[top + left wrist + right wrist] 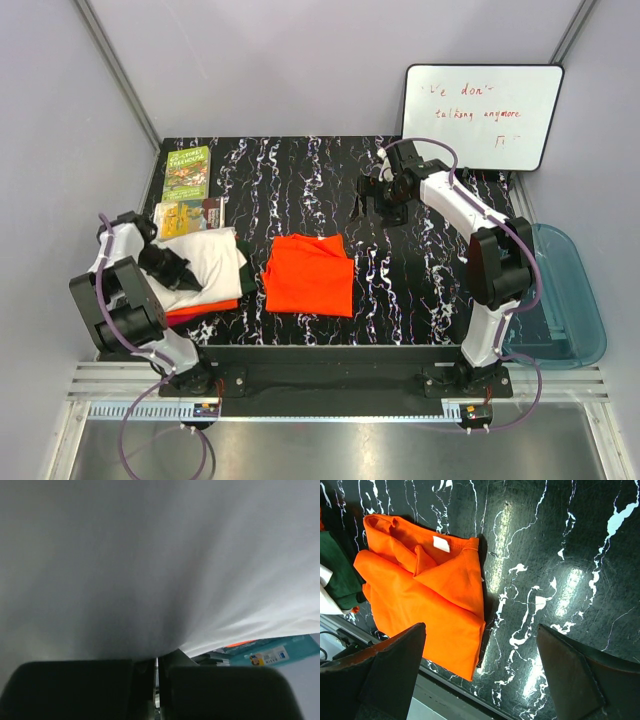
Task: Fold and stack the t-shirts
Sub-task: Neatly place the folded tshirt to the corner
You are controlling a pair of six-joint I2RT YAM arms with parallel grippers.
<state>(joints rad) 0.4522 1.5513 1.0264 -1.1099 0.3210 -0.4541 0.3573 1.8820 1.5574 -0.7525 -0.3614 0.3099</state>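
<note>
A bright orange t-shirt [308, 273] lies folded at the table's middle; it also shows in the right wrist view [430, 595], collar label up. At the left a white t-shirt [212, 258] lies on a pile with a red-orange t-shirt [200, 310] sticking out below and a dark green t-shirt [337, 570] under it. My left gripper [172, 266] rests on the white t-shirt [150, 570], its jaws pinched together on the cloth, which fills its view. My right gripper [380, 198] hangs open and empty above the table, behind and right of the orange t-shirt; its fingers [395, 665] stand wide apart.
A small green book [187, 172] and a second book [186, 216] lie at the back left, just behind the pile. A whiteboard [482, 115] leans at the back right. A translucent blue tub [570, 300] sits off the table's right edge.
</note>
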